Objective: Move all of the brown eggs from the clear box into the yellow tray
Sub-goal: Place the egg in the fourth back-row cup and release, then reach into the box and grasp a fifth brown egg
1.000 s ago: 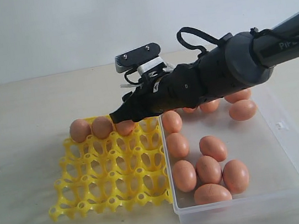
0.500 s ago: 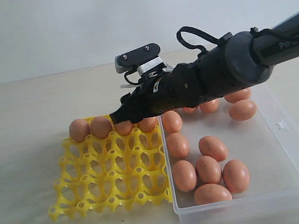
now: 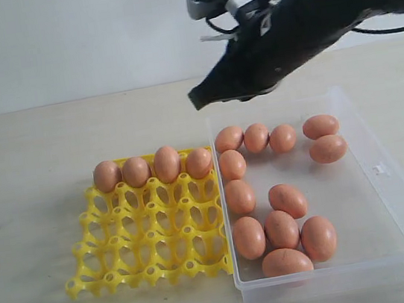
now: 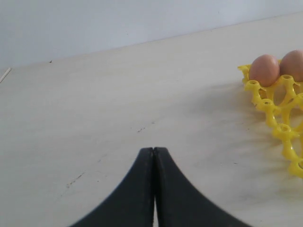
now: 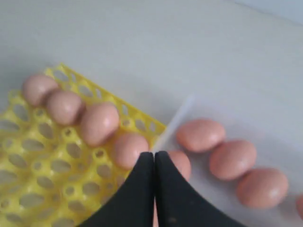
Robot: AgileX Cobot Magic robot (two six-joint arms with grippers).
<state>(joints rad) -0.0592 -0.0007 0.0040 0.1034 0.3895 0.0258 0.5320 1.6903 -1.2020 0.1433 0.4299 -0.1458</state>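
At the far left, the left gripper (image 4: 154,150) hangs well above bare table (image 3: 21,147), its jaws pressed together on nothing, with a corner of the yellow tray (image 3: 150,238) just beside it in the left wrist view. The tray lies left of centre; its far row carries four brown eggs (image 3: 166,164), one to a cup and standing on end, and the three nearer rows are unfilled. Above the far end of the seam between tray and box, the right gripper (image 3: 196,99) hovers well clear of everything, jaws clenched tip to tip and empty. The clear box (image 3: 377,194) sits touching the tray's right edge and holds twelve eggs on their sides: a column of three along the wall nearest the tray, a run of three along the far wall, a pair at the far right, and a cluster of four toward the near end. Assessment: roughly a quarter of the transfer is done. The eggs look light and rigid but brittle, with a smooth curved shell likely to slip or roll under uneven pressure. Each is best taken across its short waist at the widest part, with light closing force. Those touching neighbours leave little finger room; the looser ones appear the safer next pick.
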